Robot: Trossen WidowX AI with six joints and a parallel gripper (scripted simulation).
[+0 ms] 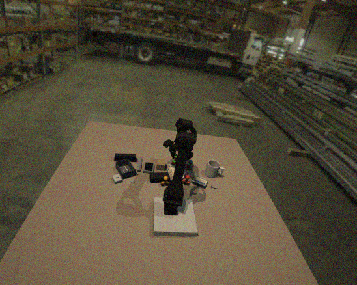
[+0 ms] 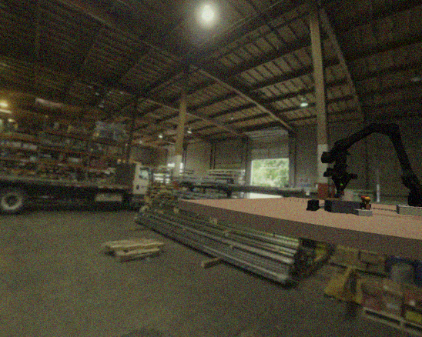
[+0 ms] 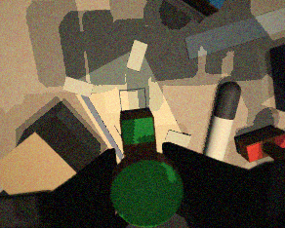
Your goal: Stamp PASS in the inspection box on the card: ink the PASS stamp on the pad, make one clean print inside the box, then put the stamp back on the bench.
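Observation:
My gripper is shut on the green stamp, whose round green knob and green-marked block point down over the card. The cream card lies under the stamp. A thin outlined box on it shows just beyond the stamp's block in the wrist view, partly hidden by the block. The stamp seems held above the card; the gap is hard to judge, and its underside is hidden. The dark ink pad lies left of the gripper in the top view. Lettering on the stamp is not visible.
A red stamp and a dark-capped marker lie right of the card. An orange-knobbed stamp stands nearer the base, a grey mug farther right. A black tray and a black block are at left.

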